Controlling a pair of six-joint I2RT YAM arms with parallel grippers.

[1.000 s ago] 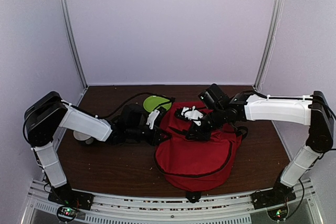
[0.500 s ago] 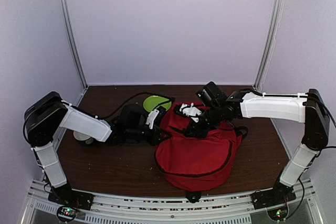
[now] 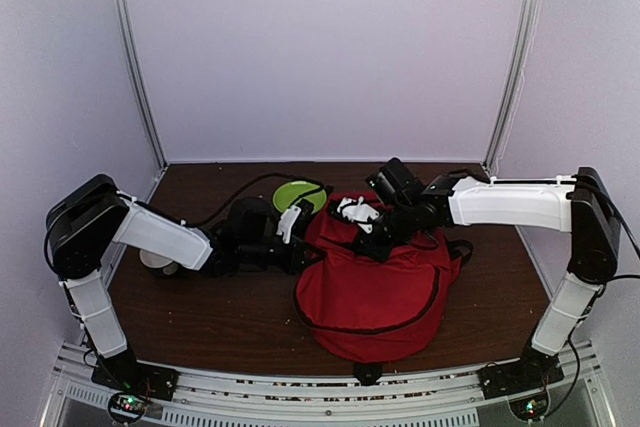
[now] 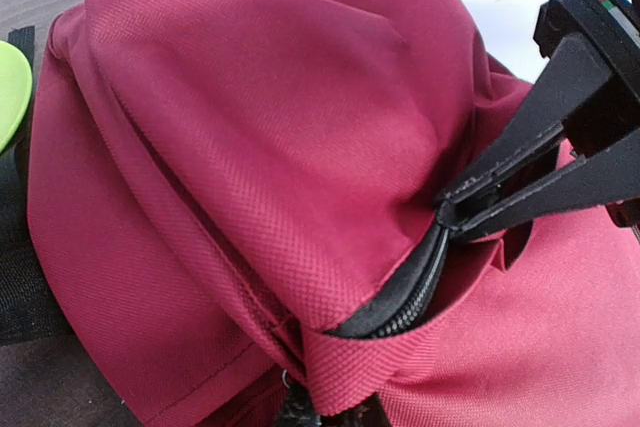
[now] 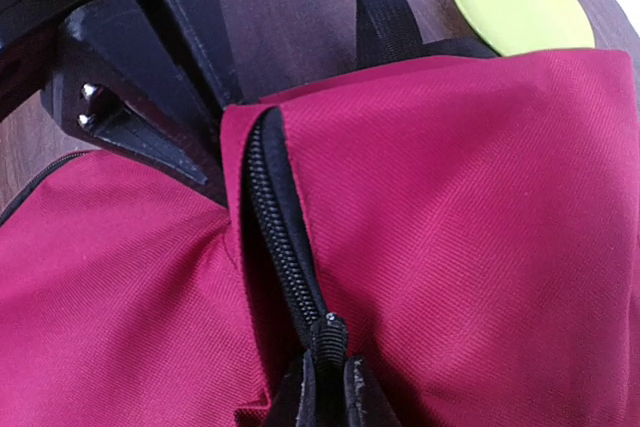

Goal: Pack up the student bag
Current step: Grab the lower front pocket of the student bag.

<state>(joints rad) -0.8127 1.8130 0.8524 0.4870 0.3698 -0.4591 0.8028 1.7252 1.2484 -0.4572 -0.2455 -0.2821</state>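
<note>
The student bag (image 3: 375, 287), a big red backpack, lies in the middle of the table with its black zipper (image 5: 280, 237) partly apart. My left gripper (image 4: 308, 409) is shut on a fold of the bag's red fabric at its left edge and is mostly hidden under the cloth. It also shows as black fingers (image 5: 205, 67) in the right wrist view. My right gripper (image 5: 328, 392) is shut on the zipper pull (image 5: 330, 335) at the bag's top. Its black fingers (image 4: 520, 187) meet on the zipper in the left wrist view.
A lime-green disc (image 3: 298, 194) lies on the brown table just behind the bag's left corner, beside a black strap (image 5: 385, 27). A small white round object (image 3: 155, 259) sits under the left arm. Bare table (image 3: 200, 317) lies in front of the left arm.
My right gripper has shifted a little back and to the left over the bag's top and has closed on the zipper pull. The left gripper has held still.
</note>
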